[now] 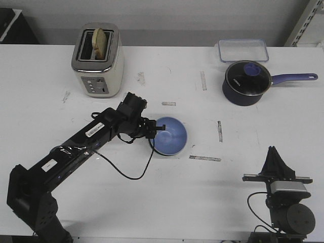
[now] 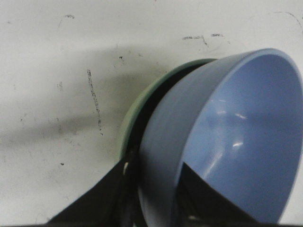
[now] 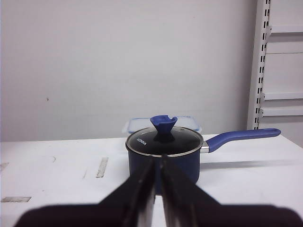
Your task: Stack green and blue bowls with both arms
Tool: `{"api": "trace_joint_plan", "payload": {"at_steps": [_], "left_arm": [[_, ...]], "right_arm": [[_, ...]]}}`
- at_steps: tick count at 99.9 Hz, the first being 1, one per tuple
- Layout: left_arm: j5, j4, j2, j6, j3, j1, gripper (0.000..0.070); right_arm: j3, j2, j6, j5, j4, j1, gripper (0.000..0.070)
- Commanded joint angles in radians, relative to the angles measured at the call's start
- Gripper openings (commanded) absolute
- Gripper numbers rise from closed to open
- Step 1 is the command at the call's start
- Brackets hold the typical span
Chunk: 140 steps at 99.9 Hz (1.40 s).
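The blue bowl (image 2: 227, 142) sits tilted inside the green bowl (image 2: 130, 120), on the surface (image 1: 167, 197) in front of the toaster (image 1: 98, 61) and a little to its right, so stacking looks nearly done; release and settling remain. The left pincer (image 1: 158, 132) clamps the blue bowl's rim, one finger inside, one outside. The right pincer (image 3: 157, 189), near the robot's base, has its fingers pressed together, holding nothing.

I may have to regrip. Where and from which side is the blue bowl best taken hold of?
By its rim, one finger inside and one outside, as the left gripper grips it now. Come from the bowl's left edge: the blue bowl sits tilted in the green bowl, so its wall stands exposed there. The smooth round body offers no other hold.
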<state>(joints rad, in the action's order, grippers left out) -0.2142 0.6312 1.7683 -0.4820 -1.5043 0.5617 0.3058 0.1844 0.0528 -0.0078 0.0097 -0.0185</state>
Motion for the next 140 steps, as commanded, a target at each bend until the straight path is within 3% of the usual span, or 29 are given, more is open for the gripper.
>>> {"api": "trace_joint_plan", "payload": {"at_steps": [1, 8, 22, 44, 62, 89, 96, 109, 117, 128, 133, 140], "left_arm": [[-0.004, 0.004, 0.01, -0.002, -0.02, 0.011, 0.0127], [-0.004, 0.004, -0.001, -0.001, -0.02, 0.014, 0.0147], [-0.004, 0.005, -0.039, 0.002, -0.02, 0.018, 0.0295], [-0.004, 0.006, -0.107, 0.034, -0.018, 0.02, 0.0295], [-0.002, -0.122, -0.225, 0.186, 0.075, 0.021, 0.0293], [0.025, -0.497, -0.502, 0.449, 0.424, -0.006, 0.0284], [0.082, -0.583, -0.581, 0.481, 0.519, -0.021, 0.0264], [0.244, -0.688, -0.726, 0.501, 0.672, -0.049, 0.0114], [0.313, -0.693, -0.803, 0.501, 0.738, -0.083, 0.0074], [0.324, -0.684, -0.896, 0.5, 0.815, -0.142, 0.0067], [0.324, -0.684, -0.939, 0.498, 0.849, -0.172, 0.0005], [0.323, -0.684, -0.999, 0.496, 0.893, -0.217, 0.0]], "right_arm": [[0.006, -0.002, 0.01, -0.002, 0.012, 0.0, 0.0015], [0.006, -0.002, 0.01, -0.002, 0.012, 0.0, 0.0015], [0.006, -0.002, 0.01, -0.002, 0.012, 0.0, 0.0015], [0.006, -0.002, 0.01, -0.002, 0.012, 0.0, 0.0015], [0.006, -0.002, 0.01, -0.002, 0.012, 0.0, 0.0015], [0.006, -0.002, 0.01, -0.002, 0.012, 0.0, 0.0015], [0.006, -0.002, 0.01, -0.002, 0.013, 0.0, 0.0015], [0.006, -0.002, 0.01, -0.002, 0.012, 0.0, 0.0015], [0.006, -0.002, 0.01, -0.002, 0.012, 0.0, 0.0015], [0.006, -0.002, 0.01, -0.002, 0.012, 0.0, 0.0015], [0.006, -0.002, 0.01, -0.002, 0.012, 0.0, 0.0015], [0.006, -0.002, 0.01, -0.002, 0.012, 0.0, 0.0015]]}}
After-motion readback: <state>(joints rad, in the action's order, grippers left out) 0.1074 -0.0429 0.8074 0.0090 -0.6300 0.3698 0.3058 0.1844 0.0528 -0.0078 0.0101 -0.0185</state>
